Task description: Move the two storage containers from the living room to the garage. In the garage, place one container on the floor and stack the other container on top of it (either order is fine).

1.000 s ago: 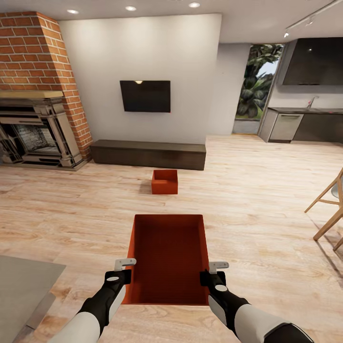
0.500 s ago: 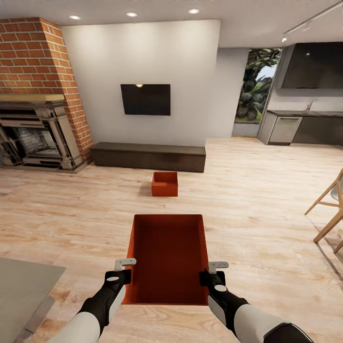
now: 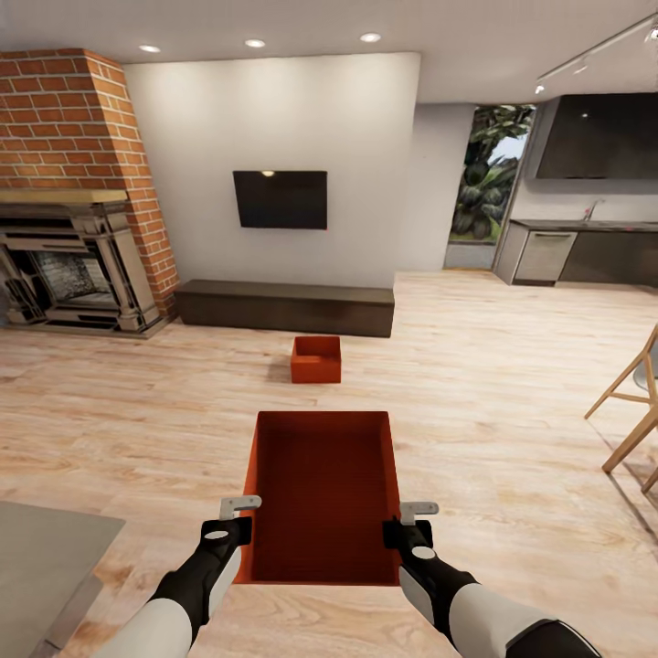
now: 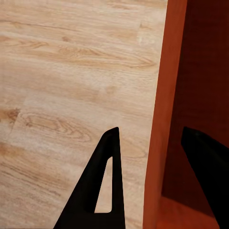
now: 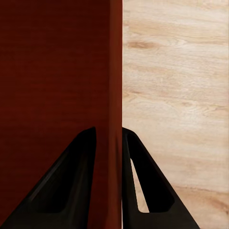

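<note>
The robot holds one orange-red bin (image 3: 322, 498) out in front of its body, above the wood floor (image 3: 512, 393). The left hand (image 3: 235, 514) straddles the bin's left wall, one finger outside and one inside. In the left wrist view there is a gap between those fingers (image 4: 102, 186) and the wall, so I cannot tell if it is pinching tight. The right hand (image 3: 413, 517) straddles the right wall; its outer finger is against it, but there is a gap between the inner finger and the wall.

The bin is open side up and looks level. Its long side points straight away from the robot, toward the TV wall (image 3: 274, 137).

The second bin (image 3: 316, 358) sits on the floor farther ahead, just in front of the long dark bench (image 3: 285, 306). Its long side seems to run side to side.

To carry well, I think both hands should stay at the same height and the same width apart, so the thin walls do not bend or slip. The robot should roll and turn slowly and keep the bin level on the way to the garage.
</note>
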Robot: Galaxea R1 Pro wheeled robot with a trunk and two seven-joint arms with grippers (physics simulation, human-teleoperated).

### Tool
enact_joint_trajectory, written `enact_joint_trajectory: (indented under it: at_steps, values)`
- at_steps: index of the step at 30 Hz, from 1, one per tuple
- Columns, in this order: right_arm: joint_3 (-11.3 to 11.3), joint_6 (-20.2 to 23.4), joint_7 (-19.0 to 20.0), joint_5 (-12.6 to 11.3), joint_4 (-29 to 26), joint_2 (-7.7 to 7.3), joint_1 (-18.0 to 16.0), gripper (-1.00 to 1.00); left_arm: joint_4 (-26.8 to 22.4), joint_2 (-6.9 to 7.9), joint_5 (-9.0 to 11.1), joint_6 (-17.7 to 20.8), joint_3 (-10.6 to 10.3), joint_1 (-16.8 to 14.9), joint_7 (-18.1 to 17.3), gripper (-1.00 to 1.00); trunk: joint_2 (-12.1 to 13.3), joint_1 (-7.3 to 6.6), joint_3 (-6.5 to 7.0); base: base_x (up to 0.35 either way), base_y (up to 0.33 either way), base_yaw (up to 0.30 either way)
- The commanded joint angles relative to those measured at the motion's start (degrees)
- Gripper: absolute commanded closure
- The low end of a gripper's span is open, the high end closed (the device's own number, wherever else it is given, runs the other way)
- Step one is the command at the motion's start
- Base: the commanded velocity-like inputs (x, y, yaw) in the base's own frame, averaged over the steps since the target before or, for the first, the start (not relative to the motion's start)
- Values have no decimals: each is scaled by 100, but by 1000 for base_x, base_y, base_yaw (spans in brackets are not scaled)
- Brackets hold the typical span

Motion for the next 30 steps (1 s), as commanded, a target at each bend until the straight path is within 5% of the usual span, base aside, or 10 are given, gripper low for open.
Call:
enact_joint_trajectory:
  at_steps: [1, 30]
  values:
    - [-45, -34, -18, -57, 5, -1, -7, 100, -13, -4, -78, 40, 49, -2, 8, 100, -8, 2, 0, 0, 0, 0]
    - [-45, -34, -18, -57, 5, 7, -7, 100, -9, -1, -78, 40, 49, -2, 8, 100, -8, 2, 265, 0, 0, 0]
